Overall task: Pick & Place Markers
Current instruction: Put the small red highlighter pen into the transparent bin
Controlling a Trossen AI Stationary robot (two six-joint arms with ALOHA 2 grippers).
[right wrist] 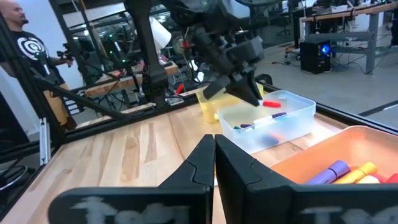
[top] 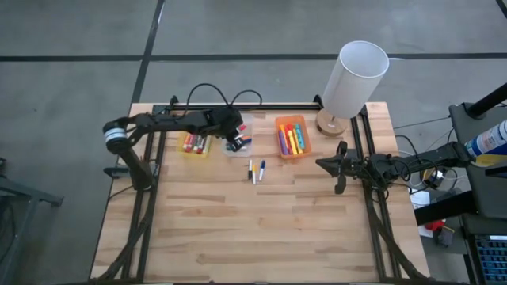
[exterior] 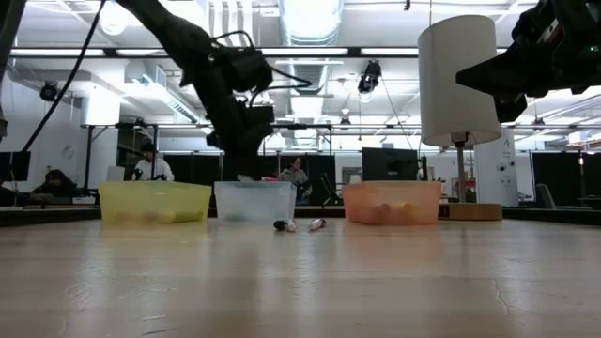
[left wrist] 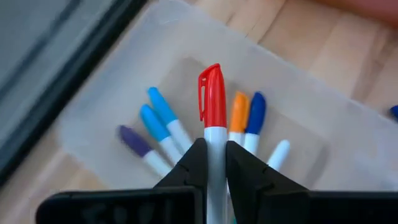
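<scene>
Over the clear bin (left wrist: 323, 118), the left gripper (left wrist: 216, 163) pinches a red-capped, white-bodied marker (left wrist: 212, 109).

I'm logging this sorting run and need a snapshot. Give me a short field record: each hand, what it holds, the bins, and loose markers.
left hand: shut on red-capped marker, above clear bin
right hand: shut, holding nothing, at table's right edge
clear bin contents: blue, purple and orange-capped markers
yellow bin: some markers inside
orange bin: several coloured markers
loose markers: a few on wooden table, in front of the bins
</scene>
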